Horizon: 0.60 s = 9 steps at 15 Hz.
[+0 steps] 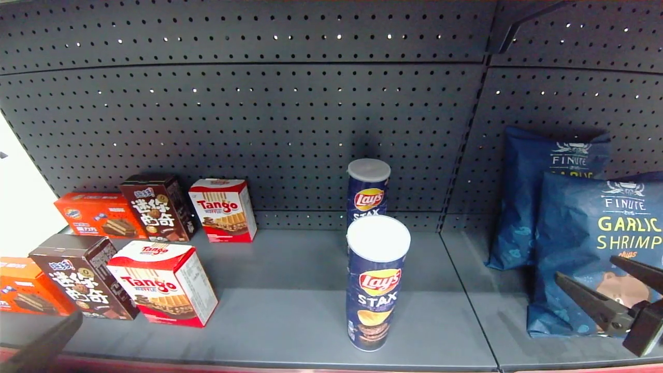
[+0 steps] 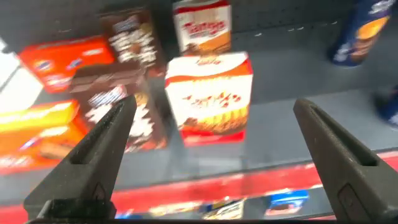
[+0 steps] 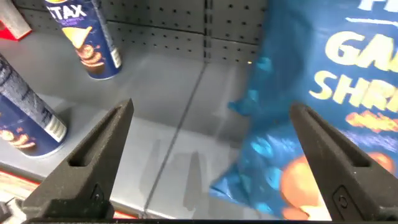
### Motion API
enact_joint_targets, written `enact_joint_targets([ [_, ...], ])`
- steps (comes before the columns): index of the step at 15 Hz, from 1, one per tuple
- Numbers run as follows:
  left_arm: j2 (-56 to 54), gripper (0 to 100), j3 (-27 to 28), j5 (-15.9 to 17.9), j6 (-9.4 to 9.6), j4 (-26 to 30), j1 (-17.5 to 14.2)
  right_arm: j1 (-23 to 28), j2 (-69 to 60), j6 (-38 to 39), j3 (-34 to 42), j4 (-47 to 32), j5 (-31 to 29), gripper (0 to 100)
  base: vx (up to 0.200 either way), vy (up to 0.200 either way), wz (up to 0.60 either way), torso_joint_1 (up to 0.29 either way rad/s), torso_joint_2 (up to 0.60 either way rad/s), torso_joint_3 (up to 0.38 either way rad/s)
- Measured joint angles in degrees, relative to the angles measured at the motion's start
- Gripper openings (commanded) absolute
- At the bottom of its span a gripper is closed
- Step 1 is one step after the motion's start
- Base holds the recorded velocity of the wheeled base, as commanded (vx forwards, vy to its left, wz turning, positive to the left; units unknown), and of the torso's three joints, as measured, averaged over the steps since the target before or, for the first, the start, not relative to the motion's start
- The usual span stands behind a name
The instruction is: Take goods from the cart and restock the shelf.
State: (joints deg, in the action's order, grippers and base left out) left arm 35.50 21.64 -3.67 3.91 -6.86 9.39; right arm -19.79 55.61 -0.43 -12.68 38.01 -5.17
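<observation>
Two blue chip cans stand upright mid-shelf, one (image 1: pixel 377 282) in front of the other (image 1: pixel 368 191). Two blue snack bags lean at the right, the front bag (image 1: pixel 595 233) ahead of the rear bag (image 1: pixel 533 171). My right gripper (image 1: pixel 584 267) is open just in front of the front bag, with nothing between its fingers. In the right wrist view the right gripper (image 3: pixel 211 107) frames bare shelf, with the bag (image 3: pixel 336 112) beside one finger. My left gripper (image 2: pixel 214 104) is open and empty, low before the shelf's front edge, facing a red-and-white wafer box (image 2: pixel 211 99).
At the left stand two rows of boxes: orange (image 1: pixel 98 215), brown (image 1: pixel 158 207) and red-and-white (image 1: pixel 224 210) behind, and the same kinds in front, with the red-and-white box (image 1: pixel 163 282) innermost. The grey shelf floor (image 1: pixel 290 290) lies bare between boxes and cans. A pegboard wall (image 1: pixel 259 114) closes the back.
</observation>
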Motion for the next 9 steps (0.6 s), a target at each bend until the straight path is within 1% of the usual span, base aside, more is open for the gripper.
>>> enact_joint_targets([
  [1,-2.4,100,-0.34,-0.89,0.4,2.4,-0.07,0.39,-1.67,-0.59,1.02,-0.24,-0.2,100,0.0,0.0,0.0,0.0,0.0,0.0],
  [3,-7.75,100,-0.74,-2.18,0.73,8.97,-0.22,1.68,-5.1,-1.18,2.73,-0.57,-0.93,100,0.0,0.0,0.0,0.0,0.0,0.0],
  [5,-12.82,100,-0.76,-3.57,0.79,14.74,-0.62,2.36,-8.48,-1.34,4.17,-2.76,-3.5,100,0.0,0.0,0.0,0.0,0.0,0.0],
  [6,-15.38,100,-0.78,-4.07,0.77,17.86,-1.34,2.51,-10.74,-1.38,4.97,-4.75,-4.68,100,0.0,0.0,0.0,0.0,0.0,0.0],
  [7,-17.55,100,-0.89,-4.23,0.77,20.43,-2.83,2.67,-13.17,-1.43,5.81,-7.23,-5.64,100,0.0,0.0,0.0,0.0,0.0,0.0],
  [9,-21.86,100,-2.07,-4.16,0.76,23.06,-5.92,3.23,-19.2,-1.43,6.88,-14.36,-7.85,100,0.0,0.0,0.0,0.0,0.0,0.0],
])
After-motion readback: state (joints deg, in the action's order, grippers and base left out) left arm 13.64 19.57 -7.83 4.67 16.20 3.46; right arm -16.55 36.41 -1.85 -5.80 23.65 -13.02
